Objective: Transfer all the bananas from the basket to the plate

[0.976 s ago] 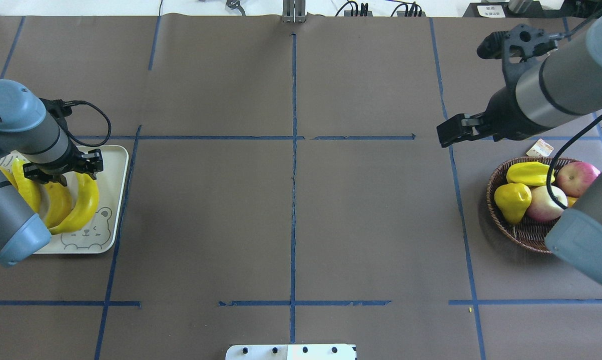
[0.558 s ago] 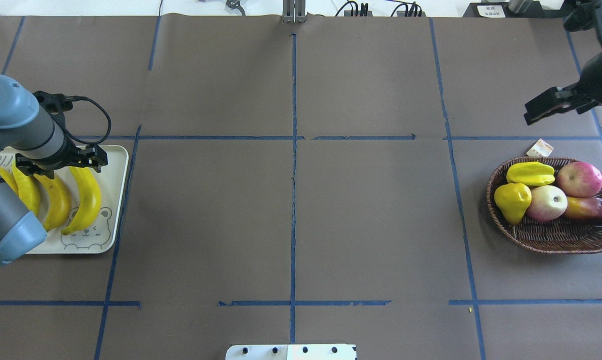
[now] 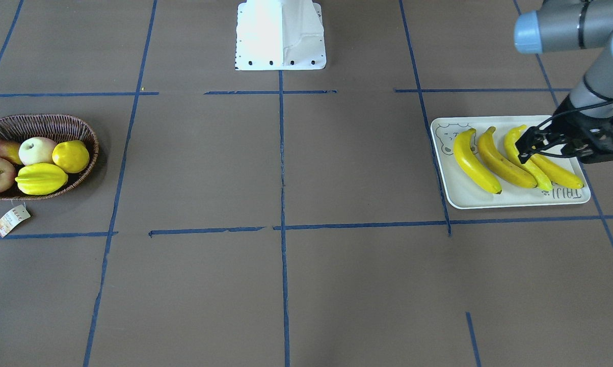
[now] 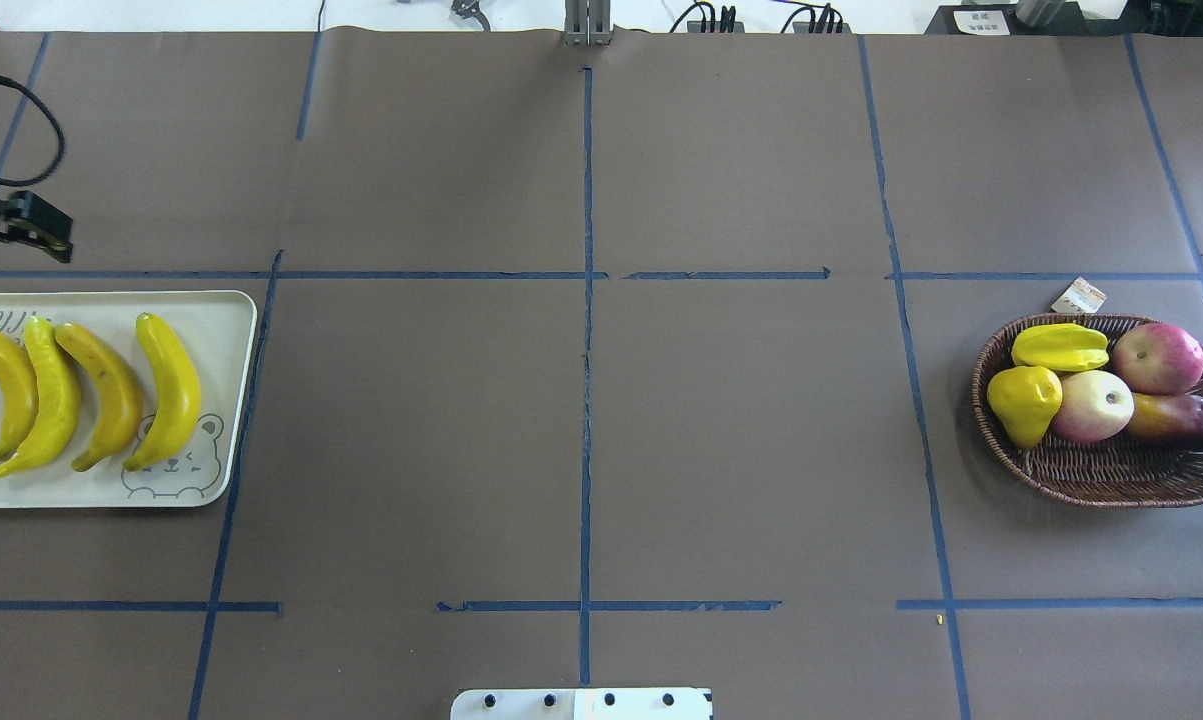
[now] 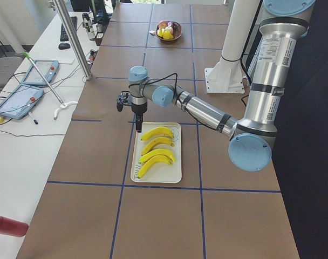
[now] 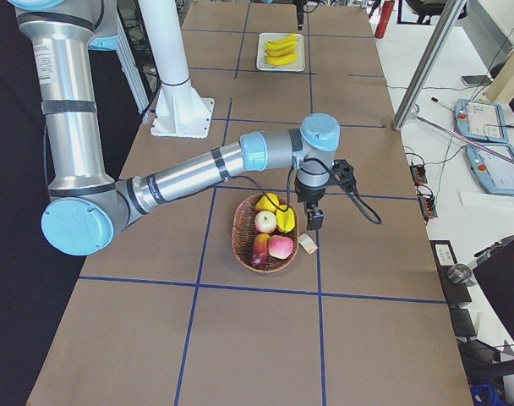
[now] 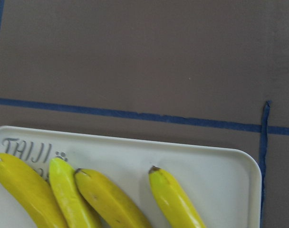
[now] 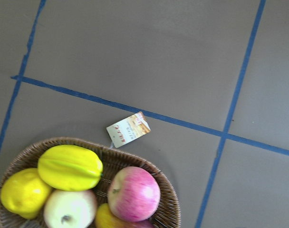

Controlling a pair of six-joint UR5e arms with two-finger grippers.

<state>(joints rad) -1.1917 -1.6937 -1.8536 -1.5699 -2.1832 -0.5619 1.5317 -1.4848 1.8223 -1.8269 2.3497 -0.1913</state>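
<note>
Several yellow bananas lie side by side on the cream plate at the table's left; they also show in the front view as bananas on the plate. My left gripper hangs open above the plate's far end, holding nothing; only its tip shows overhead. The wicker basket at the right holds no banana. My right gripper hovers by the basket's far rim, showing only in the right side view, open and empty.
The basket holds a star fruit, a lemon, two apples and a mango. Its paper tag lies on the table behind it. The robot base stands at the near middle edge.
My left arm has lifted off the plate and drawn back toward the far left edge, uncovering all the bananas. My right arm has left the overhead view.
</note>
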